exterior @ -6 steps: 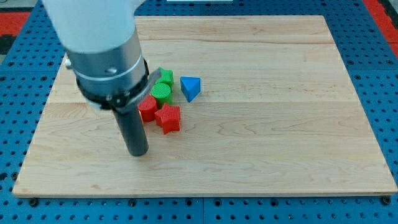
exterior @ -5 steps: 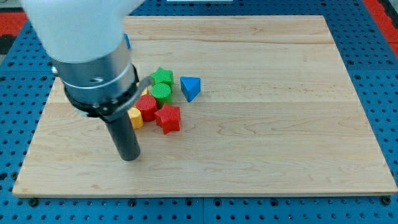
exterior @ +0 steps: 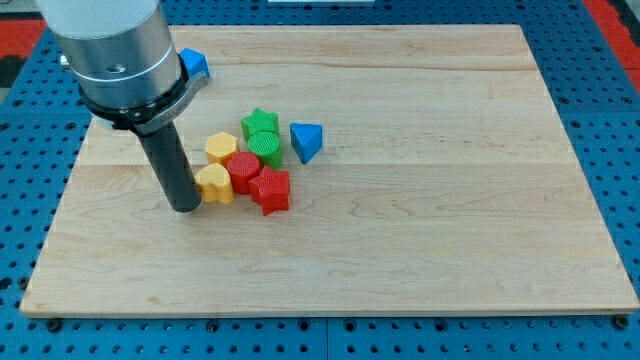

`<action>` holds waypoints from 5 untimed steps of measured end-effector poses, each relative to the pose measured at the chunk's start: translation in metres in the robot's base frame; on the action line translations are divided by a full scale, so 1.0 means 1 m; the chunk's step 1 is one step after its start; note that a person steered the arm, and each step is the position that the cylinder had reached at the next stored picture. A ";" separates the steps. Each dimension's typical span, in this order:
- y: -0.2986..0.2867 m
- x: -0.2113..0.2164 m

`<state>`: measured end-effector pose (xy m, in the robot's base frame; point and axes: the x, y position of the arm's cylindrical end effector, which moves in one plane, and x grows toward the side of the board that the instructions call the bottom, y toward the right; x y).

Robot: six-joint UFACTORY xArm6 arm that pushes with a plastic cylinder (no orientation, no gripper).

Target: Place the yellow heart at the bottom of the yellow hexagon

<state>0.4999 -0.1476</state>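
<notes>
My tip (exterior: pixel 185 207) stands on the board at the left side of a yellow block (exterior: pixel 214 184), which looks like the yellow heart; it touches or nearly touches it. Another yellow block, the hexagon (exterior: pixel 221 148), lies just above the heart in the view. The heart sits directly below the hexagon and presses against a red round block (exterior: pixel 243 172) on its right.
A red star (exterior: pixel 271 190), a green star (exterior: pixel 260 123), a green round block (exterior: pixel 264 148) and a blue triangle (exterior: pixel 307 141) cluster to the right. Another blue block (exterior: pixel 193 64) shows at the view's top left, partly behind the arm. The wooden board (exterior: pixel 420 200) has blue pegboard around it.
The arm and tip moved to the view's left and up, from below the cluster to beside the yellow heart. Both yellow blocks and the far blue block came out from behind the arm.
</notes>
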 end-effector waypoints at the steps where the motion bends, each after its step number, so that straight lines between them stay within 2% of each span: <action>1: 0.000 0.000; 2: -0.005 0.014; 3: 0.065 0.062; 4: 0.183 0.017; 5: 0.207 -0.105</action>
